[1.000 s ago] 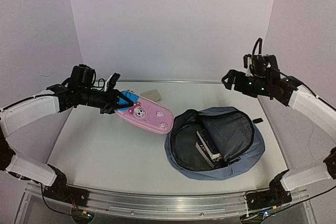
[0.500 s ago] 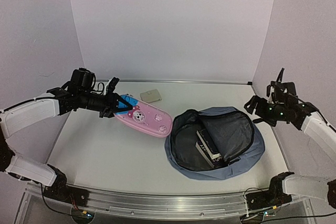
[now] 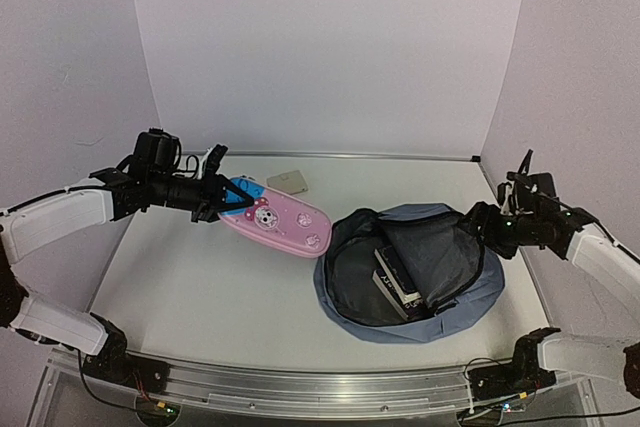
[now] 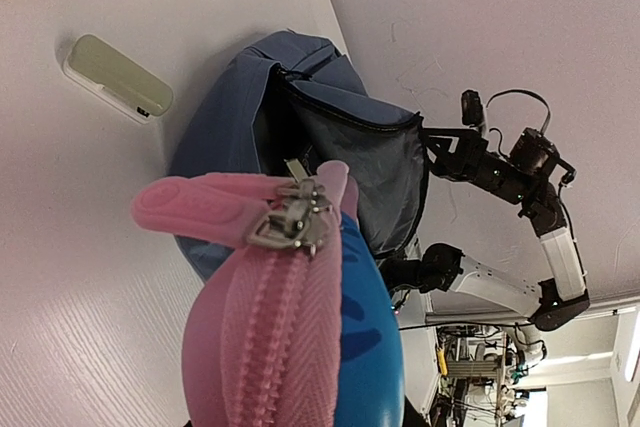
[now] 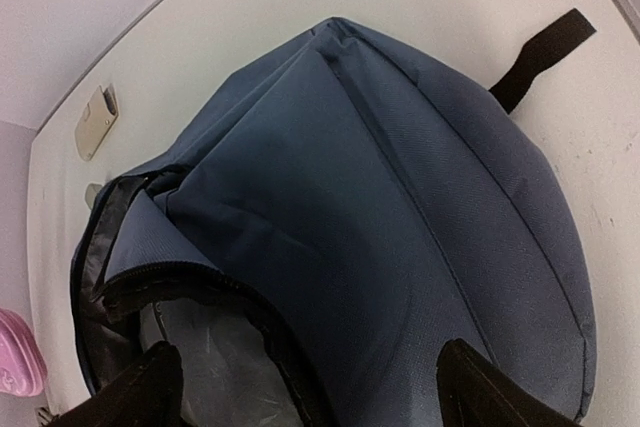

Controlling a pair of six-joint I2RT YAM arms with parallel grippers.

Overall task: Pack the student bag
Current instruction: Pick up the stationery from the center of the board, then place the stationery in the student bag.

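Seen from above, a white table [image 3: 200, 287] is enclosed by pale lilac walls. At the left of the frame the left arm reaches toward the centre, and the left gripper [image 3: 222, 197] is clamped on the blue end of a pink pencil case [image 3: 285, 227] with a cartoon face on it. The case slants down to the right, its far end close to the bag; whether that end touches the table cannot be told. The left wrist camera looks along the case's pink zip toward the bag. Just behind the case, near the back wall, lies a small pale flat box [image 3: 288, 182]. Right of centre sits the student bag [image 3: 470, 297], a grey-blue backpack lying on the table with its mouth wide open and its dark lining showing; a book [image 3: 398, 285] rests inside. At the right of the frame the right gripper [image 3: 488, 232] hangs at the bag's right rim. In the right wrist view its dark fingers [image 5: 500, 392] stand well apart above the blue fabric, gripping nothing, and a black strap [image 5: 545, 42] lies on the table at upper right.
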